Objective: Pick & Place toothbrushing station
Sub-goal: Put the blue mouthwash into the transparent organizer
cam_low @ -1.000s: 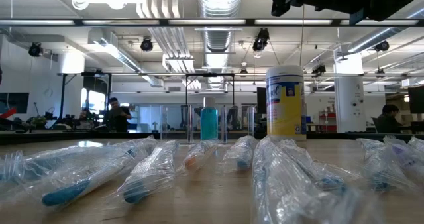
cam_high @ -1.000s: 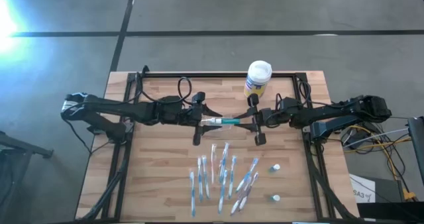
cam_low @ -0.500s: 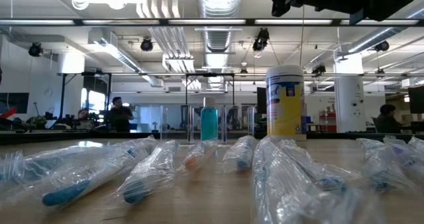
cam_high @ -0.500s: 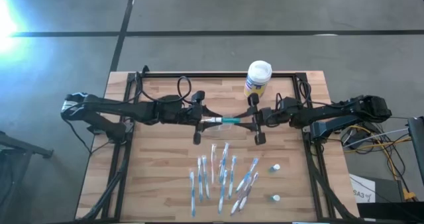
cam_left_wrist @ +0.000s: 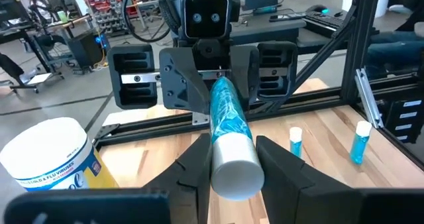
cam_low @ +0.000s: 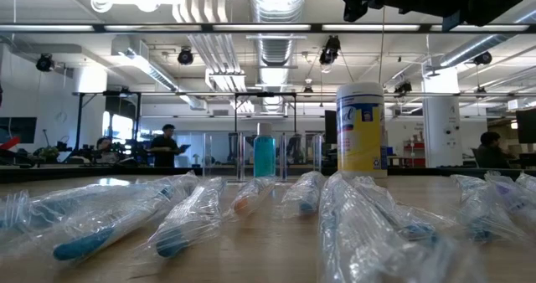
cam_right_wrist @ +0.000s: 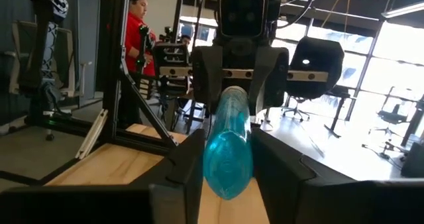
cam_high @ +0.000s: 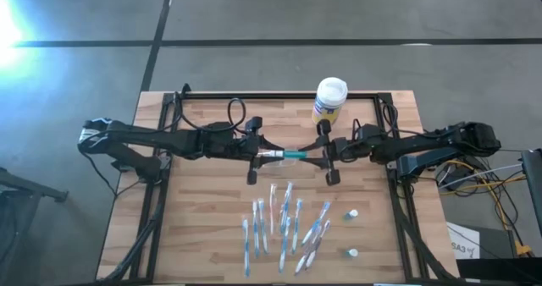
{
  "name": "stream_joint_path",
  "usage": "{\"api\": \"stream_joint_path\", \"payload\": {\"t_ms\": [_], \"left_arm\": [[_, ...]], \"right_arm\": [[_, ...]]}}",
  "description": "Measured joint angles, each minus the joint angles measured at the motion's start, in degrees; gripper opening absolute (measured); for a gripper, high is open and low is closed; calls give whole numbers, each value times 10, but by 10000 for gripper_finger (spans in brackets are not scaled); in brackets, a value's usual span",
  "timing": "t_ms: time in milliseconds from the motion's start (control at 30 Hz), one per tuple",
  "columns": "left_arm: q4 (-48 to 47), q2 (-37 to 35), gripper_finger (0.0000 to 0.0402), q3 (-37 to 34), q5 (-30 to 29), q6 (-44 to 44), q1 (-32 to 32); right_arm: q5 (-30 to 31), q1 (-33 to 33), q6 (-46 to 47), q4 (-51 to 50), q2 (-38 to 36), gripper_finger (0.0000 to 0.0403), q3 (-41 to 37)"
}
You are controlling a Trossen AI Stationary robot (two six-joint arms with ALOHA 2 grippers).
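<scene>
Nearest the low camera, wrapped toothbrushes [cam_low: 180, 220] lie loose across the table [cam_high: 203, 227].

Behind them, toward the far edge, stands the toothbrushing station [cam_low: 293, 157], a clear plastic holder with a teal bottle [cam_low: 264, 156] upright in it. It sits just beside the yellow canister [cam_low: 361, 131]. It cannot be made out from overhead.

Handling, as a judgement:
- Light and stiff, with thin walls that may crack under a hard squeeze.
- Smooth and slippery, so a loose grip may slide.
- Take hold across one upright wall near the rim, clear of the bottle, and keep it level.

Above the table, the left gripper [cam_high: 257, 155] is clamped on the white-capped end of a teal tube [cam_high: 286, 155]. The right gripper [cam_high: 326, 156] is clamped on its other end. The tube hangs level between them, near the canister.

Difference from the earlier frames:
- The left gripper has closed on the tube; arms and table items: no visible change.
- A person [cam_low: 167, 145] in the room behind stands further toward the holder's side than one second ago.
</scene>
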Motion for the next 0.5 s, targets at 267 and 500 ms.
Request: {"api": "stream_joint_path", "payload": {"t_ms": [267, 500], "left_arm": [[-8, -1, 96, -1, 4, 0, 0], [-107, -20, 96, 28, -31, -10, -2]], "right_arm": [[1, 0, 4, -26, -29, 190, 0], [8, 0, 0, -130, -70, 207, 0]]}}
